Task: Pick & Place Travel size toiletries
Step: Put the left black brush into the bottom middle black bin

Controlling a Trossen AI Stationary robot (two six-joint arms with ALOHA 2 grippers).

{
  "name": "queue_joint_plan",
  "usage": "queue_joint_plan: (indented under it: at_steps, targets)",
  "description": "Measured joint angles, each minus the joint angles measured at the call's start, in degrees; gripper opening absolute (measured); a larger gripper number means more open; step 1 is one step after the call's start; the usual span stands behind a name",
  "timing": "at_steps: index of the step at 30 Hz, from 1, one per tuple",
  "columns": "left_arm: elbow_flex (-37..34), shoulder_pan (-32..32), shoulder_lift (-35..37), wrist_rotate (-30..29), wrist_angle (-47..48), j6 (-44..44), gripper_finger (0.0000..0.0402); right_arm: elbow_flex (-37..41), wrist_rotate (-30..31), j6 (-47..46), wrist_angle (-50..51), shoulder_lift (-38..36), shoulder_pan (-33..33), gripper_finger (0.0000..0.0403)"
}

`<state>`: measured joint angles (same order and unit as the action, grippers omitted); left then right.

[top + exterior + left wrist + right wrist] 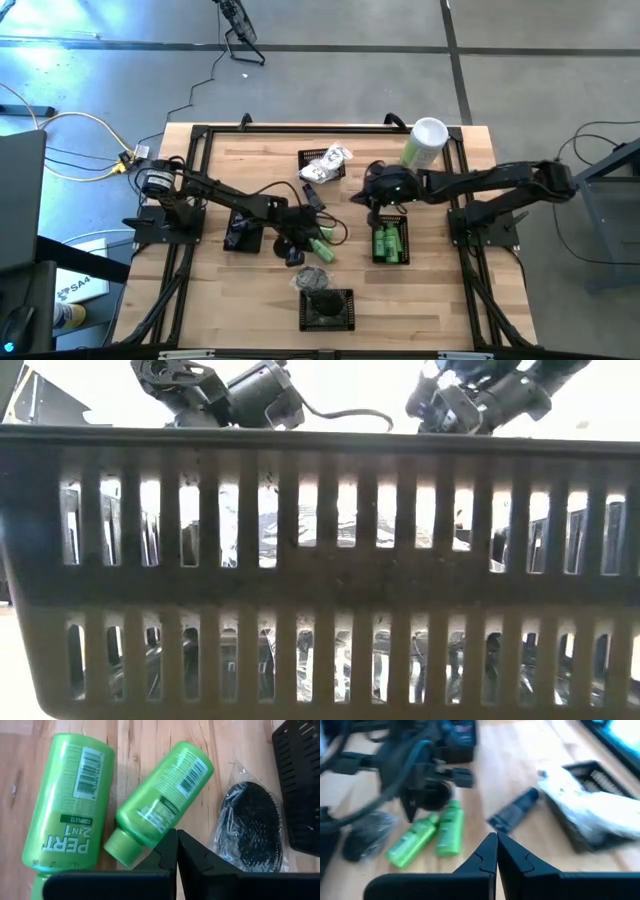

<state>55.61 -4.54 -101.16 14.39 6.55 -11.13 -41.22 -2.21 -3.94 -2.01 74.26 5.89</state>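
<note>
Two green bottles [150,810] are lying side by side on the desk [145,740], just below the closed, empty left claw [177,845]. Probably light, rigid, slick plastic; grasp across the mid-body. The right claw [497,850] is closed, moving above.

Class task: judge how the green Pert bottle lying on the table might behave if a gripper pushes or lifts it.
The green Pert bottle lies on its rounded side, so a push would probably roll it. Its glossy plastic may slip between fingers. Being small, it is likely light.

A slotted black basket wall [320,580] fills the low view, hiding the table behind it.
</note>
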Motion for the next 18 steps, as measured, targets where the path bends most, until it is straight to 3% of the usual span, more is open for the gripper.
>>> queue_joint_plan:
  at_steps: [5, 11, 18]
  targets:
    - [0.0, 0.03, -0.4, -2.62, -1.0, -1.12, 0.0, 3.05, 4.1, -1.91, -1.02, -4.46, 1.62, 0.0002]
    - [0.08, 2.96, -1.61, -4.93, -1.04, -0.74, 0.0, 3.74, 3.8, -1.85, -2.22, -5.92, 1.18, 0.0002]
    - [0.13, 5.93, -6.72, -1.15, -10.0, 0.43, 0.0, 3.68, 3.82, -0.76, -2.97, -5.91, 0.32, 0.0002]
